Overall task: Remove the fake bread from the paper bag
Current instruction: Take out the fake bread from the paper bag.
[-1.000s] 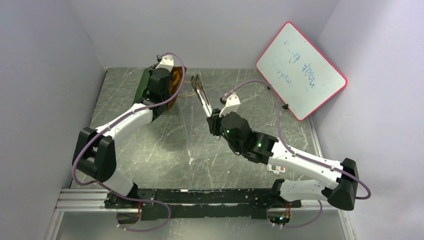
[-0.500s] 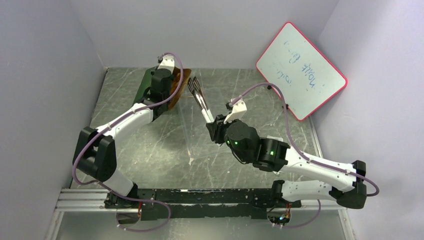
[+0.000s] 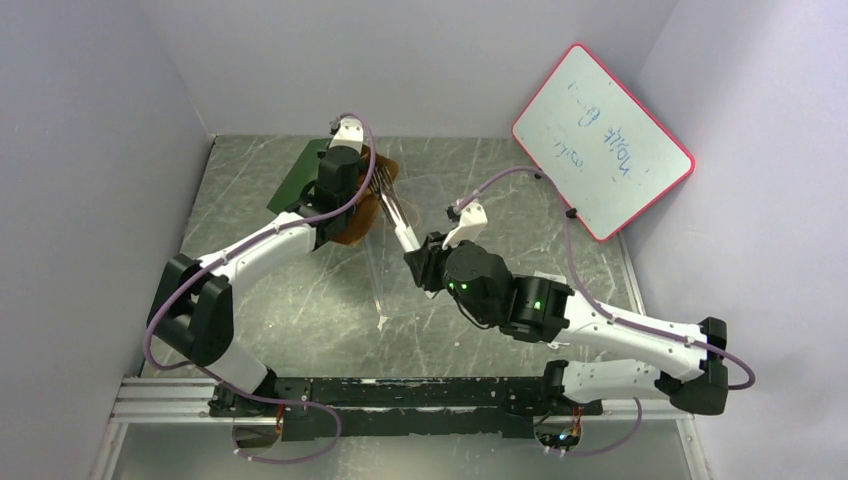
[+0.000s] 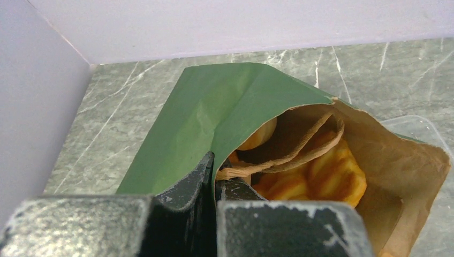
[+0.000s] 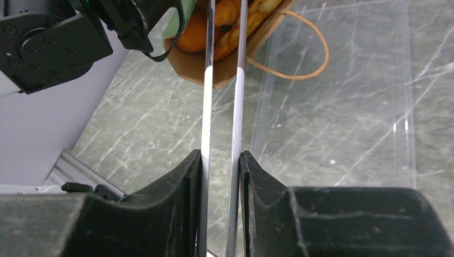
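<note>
The paper bag, dark green outside and brown inside, lies tilted with its mouth toward the table's middle. My left gripper is shut on the bag's near rim, one finger outside and one inside. Glossy orange fake bread fills the mouth behind a tan handle. My right gripper is shut on the metal tongs. The tong arms run into the bag's mouth, with a braided bread between them; whether they pinch it is cut off by the frame's edge. From above, the bag sits back left.
A clear plastic tray lies on the marble table right of the bag, with a loose handle loop over its edge. A red-framed whiteboard leans at the back right. Walls close in the left side and back.
The left arm has swung the bag right and tipped its mouth toward the middle. The right arm has risen slightly, and the tong tips now sit in the bag's mouth.
</note>
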